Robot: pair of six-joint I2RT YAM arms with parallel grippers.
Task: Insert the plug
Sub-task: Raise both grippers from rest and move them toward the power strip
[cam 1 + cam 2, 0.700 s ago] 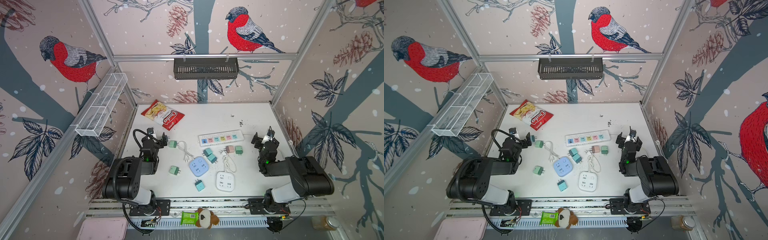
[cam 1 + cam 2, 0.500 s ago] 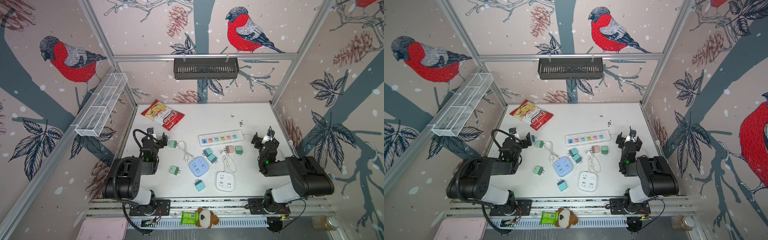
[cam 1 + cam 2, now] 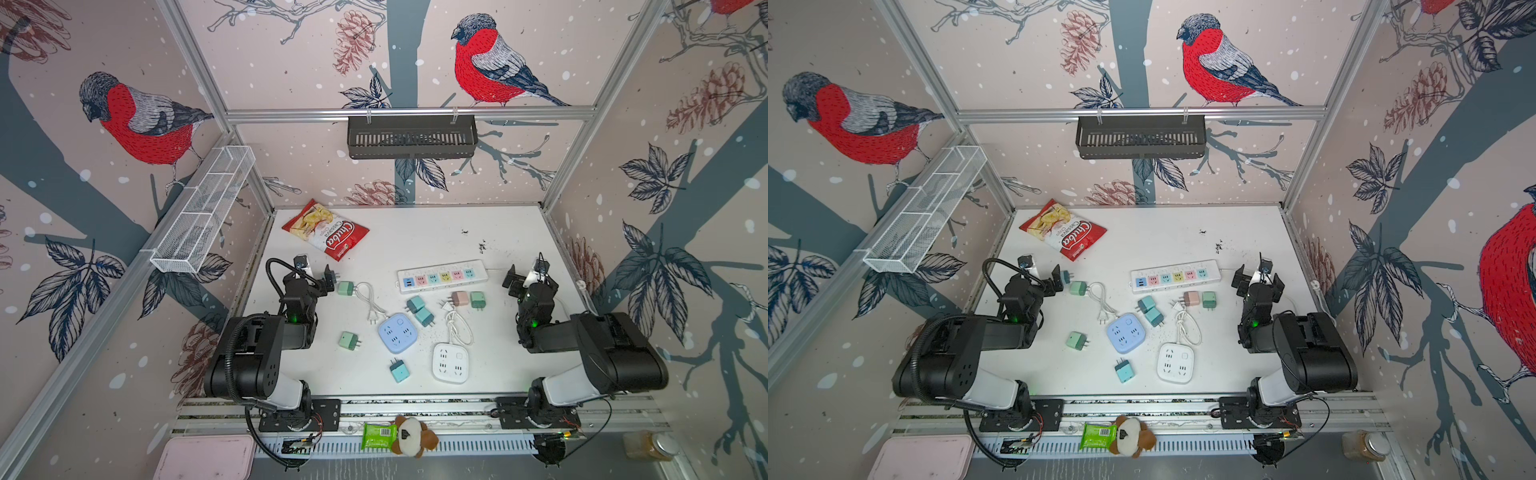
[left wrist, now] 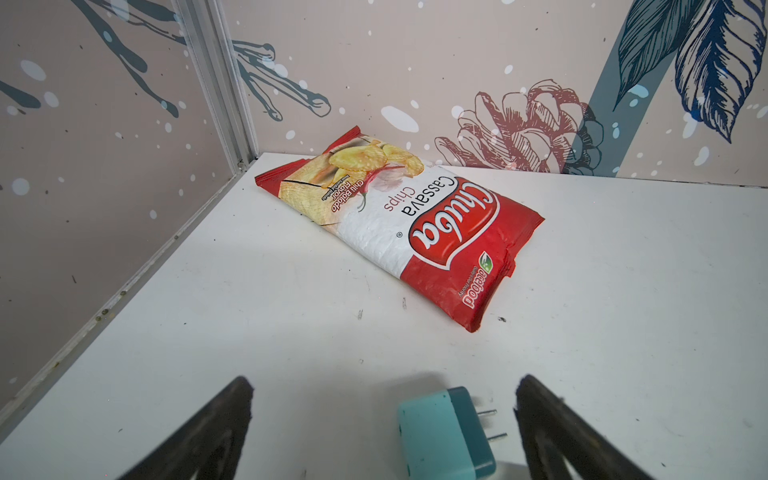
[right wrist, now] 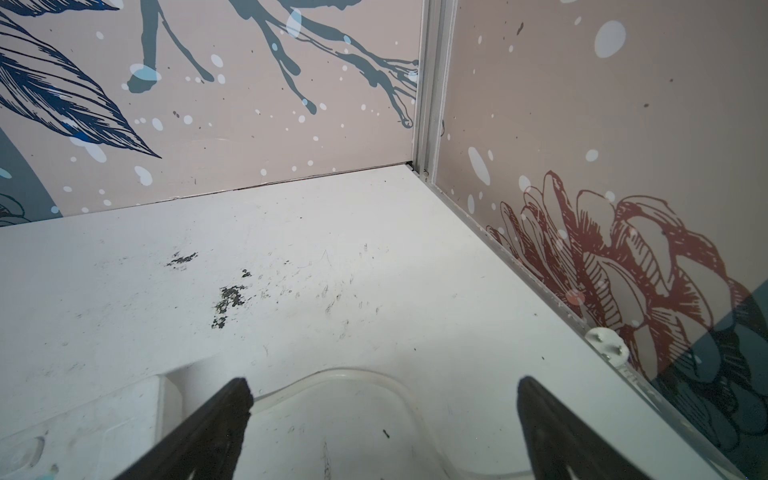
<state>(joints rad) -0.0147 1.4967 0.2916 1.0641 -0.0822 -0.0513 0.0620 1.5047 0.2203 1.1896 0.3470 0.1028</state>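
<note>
Right now both arms are folded low, bases at the front rail, elbows tucked back and wrists stretched toward the rear wall, one on each side of the table [image 3: 415, 237]. The left gripper [image 3: 318, 276] hangs just above the surface with its fingers spread wide. A teal plug [image 4: 446, 436] lies flat on the table between them, nearer one finger, with its prongs aimed at that finger; nothing clamps it. The right gripper [image 3: 528, 280] is likewise spread wide and empty. It is poised over the white cord [image 5: 353, 380] at the end of the long power strip [image 3: 441, 276], which carries a row of coloured sockets.

Counting that teal one, eight small plugs lie on the table: four teal, three green, one pink. One long strip is joined by a blue socket block [image 3: 397, 332] and a white socket block [image 3: 451, 362], both square, near the middle front. One chip bag [image 3: 326, 233] rests toward the back left corner.
</note>
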